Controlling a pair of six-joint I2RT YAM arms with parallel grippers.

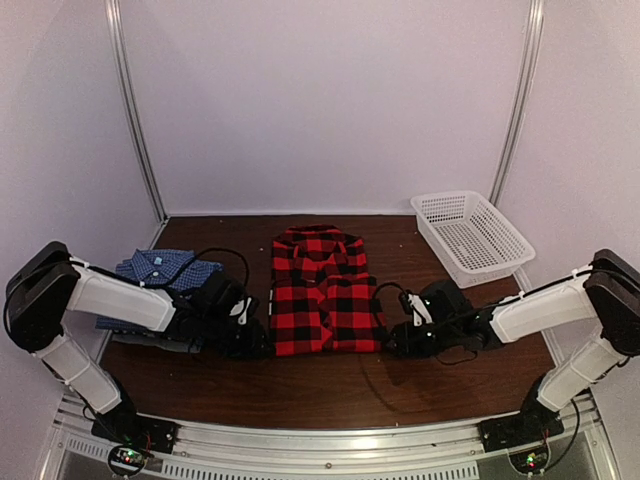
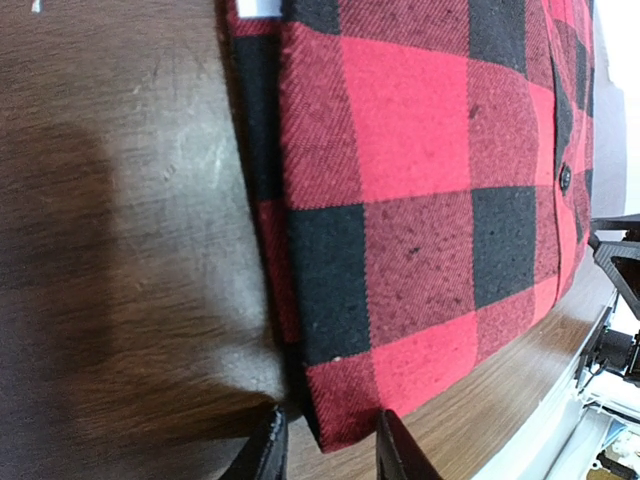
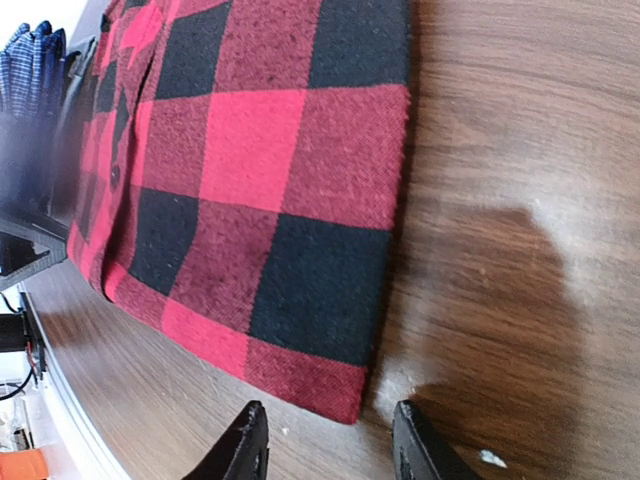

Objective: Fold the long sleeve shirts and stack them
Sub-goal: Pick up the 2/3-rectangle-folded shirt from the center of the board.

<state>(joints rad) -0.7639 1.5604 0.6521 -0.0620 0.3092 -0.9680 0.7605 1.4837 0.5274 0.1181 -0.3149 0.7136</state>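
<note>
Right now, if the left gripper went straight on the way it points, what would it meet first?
The near corner of the red plaid shirt, which lies just ahead of the left gripper, in line with its open jaws. Height is unclear, so it might ride over the hem.

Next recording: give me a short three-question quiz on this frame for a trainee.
1. True or false: the white basket holds no shirt.
2. In the top view, what lies left of the red plaid shirt? A) blue checked shirt B) basket C) towel
3. The left gripper and right gripper each stand open at which part of the plaid shirt?
Key: 1 true; 2 A; 3 a near corner.
</note>
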